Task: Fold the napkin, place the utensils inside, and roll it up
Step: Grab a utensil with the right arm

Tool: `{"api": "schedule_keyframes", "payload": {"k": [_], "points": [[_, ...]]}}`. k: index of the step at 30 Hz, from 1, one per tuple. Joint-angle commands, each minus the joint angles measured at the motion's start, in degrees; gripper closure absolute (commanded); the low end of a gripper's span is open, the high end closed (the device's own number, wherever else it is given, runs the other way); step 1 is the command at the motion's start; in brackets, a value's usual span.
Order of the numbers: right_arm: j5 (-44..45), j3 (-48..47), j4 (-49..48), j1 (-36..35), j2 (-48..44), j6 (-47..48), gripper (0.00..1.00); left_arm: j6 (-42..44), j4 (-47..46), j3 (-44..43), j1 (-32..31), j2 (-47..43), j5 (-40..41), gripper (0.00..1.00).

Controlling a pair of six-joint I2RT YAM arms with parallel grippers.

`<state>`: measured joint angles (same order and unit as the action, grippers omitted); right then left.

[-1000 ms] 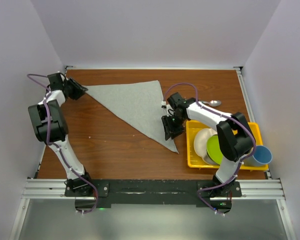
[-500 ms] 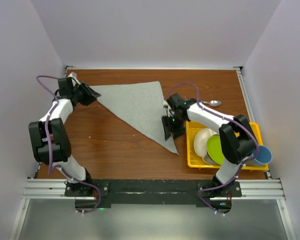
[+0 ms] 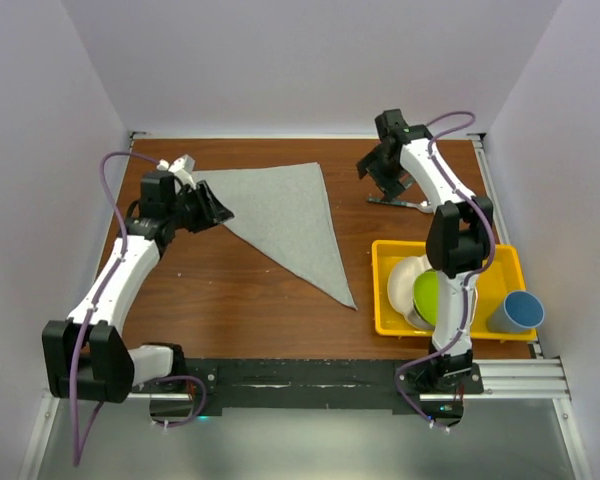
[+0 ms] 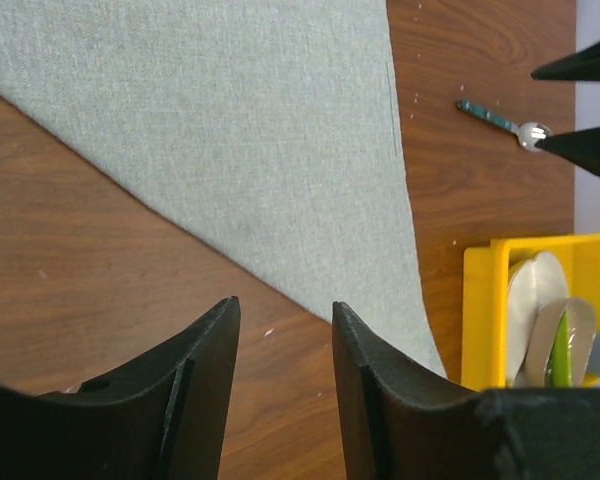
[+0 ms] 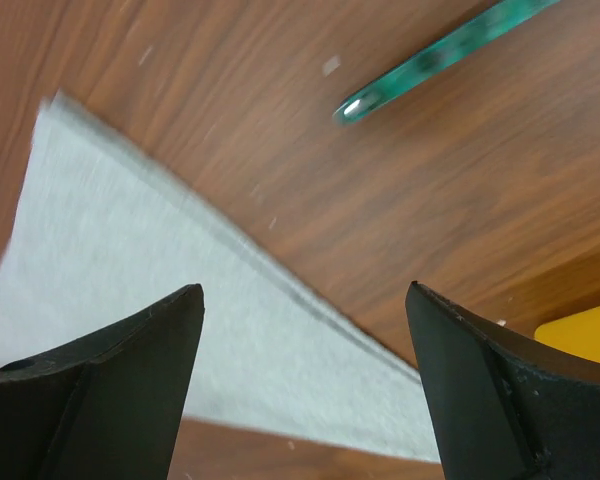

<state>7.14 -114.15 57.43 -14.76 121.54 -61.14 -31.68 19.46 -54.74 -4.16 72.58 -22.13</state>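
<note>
- Top external view: light grey cloth napkin (image 3: 285, 215) lies folded into a triangle mid-table, so the fold looks done.
- Small green-handled spoon (image 4: 500, 121) sits on bare wood beside it; right gripper (image 5: 302, 295) hovers over it, spread wide, empty.
- Left gripper (image 4: 283, 310) parted, empty, by the napkin's left corner.
- Next up, probably: pinch that slim handle squarely.

Robotics test cell, most likely in a laboratory: plain white panels (image 3: 310, 70) box in a brown wood-grain tabletop (image 3: 230, 290) on three sides. A cabled left arm (image 3: 115, 285) and right arm (image 3: 458, 240) rise from an aluminium rail (image 3: 525, 376) along the bottom of the frame. A yellow bin (image 3: 379, 295) of tableware sits at lower right.
</note>
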Motion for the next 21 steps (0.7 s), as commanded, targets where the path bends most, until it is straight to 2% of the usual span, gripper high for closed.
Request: {"api": "schedule_keyframes", "payload": {"k": [1, 5, 10, 17, 21], "points": [[9.73, -3.98, 6.81, 2.19, 2.65, -13.38, 0.14, 7.59, 4.08, 1.74, -0.06, -4.89, -0.10, 0.53], [12.90, -2.75, 5.16, 5.00, 4.58, -14.62, 0.15, 11.37, 4.97, 3.50, -0.06, -9.98, -1.07, 0.52], [14.84, -5.82, 7.17, 6.41, 9.23, -18.12, 0.17, 13.13, 7.16, 4.29, -0.06, -11.67, -2.04, 0.52], [13.43, -16.19, 11.21, 6.77, 18.28, -23.75, 0.21, 12.96, 6.46, 5.70, -0.06, -12.63, -1.78, 0.52], [13.61, -19.27, 14.01, 6.77, 20.67, -26.82, 0.29, 13.14, 6.20, 6.05, -0.06, -12.63, -0.55, 0.52]]}}
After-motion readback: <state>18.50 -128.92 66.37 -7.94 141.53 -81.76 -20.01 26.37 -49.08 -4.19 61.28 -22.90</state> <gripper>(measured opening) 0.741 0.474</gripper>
